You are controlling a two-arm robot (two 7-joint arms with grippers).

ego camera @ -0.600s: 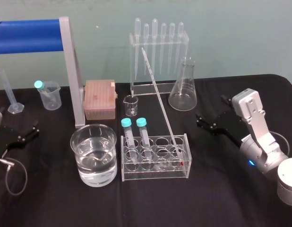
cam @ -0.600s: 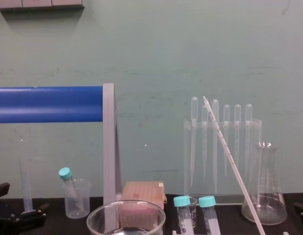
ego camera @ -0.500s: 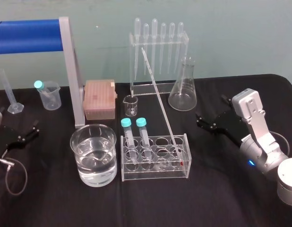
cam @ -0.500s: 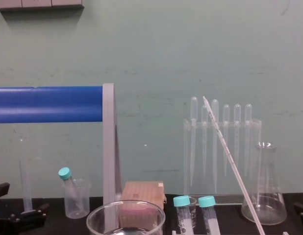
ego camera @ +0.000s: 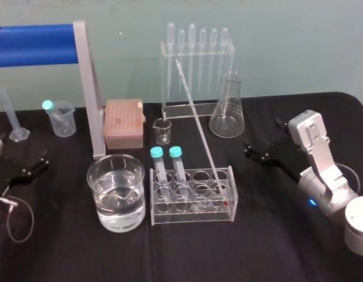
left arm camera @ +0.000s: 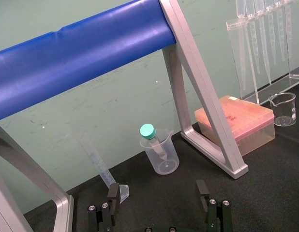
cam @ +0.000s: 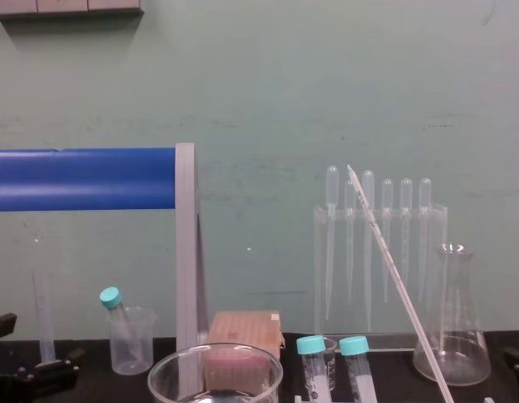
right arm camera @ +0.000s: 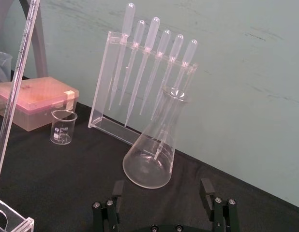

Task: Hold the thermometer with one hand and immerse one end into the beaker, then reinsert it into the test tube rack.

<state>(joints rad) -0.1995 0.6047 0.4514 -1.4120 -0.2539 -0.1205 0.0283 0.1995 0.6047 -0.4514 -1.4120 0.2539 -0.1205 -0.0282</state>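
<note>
Head view, bench with black cloth. Thermometer [ego camera: 200,125] stands in the test tube rack [ego camera: 193,218], red tip down in the front right-hand compartment. The rod leans up and back toward the robot's left, and its top end crosses in front of the pipette stand [ego camera: 227,47]. Nothing grips it.

Beaker [ego camera: 100,200] sits just left of the rack, part filled with clear liquid; cannot tell whether the two touch. Two teal-capped tubes [ego camera: 157,154] occupy the rack's left end.

Right gripper [right arm camera: 162,191] rests low over the cloth, to the right of the rack and well apart from it. Jaws spread wide, nothing between them. From its wrist, the conical flask [right arm camera: 152,159] lies ahead beyond the fingers.

Left gripper [left arm camera: 157,193] is parked at the far left edge of the table, well apart from the beaker. Jaws likewise wide, holding nothing.
</note>
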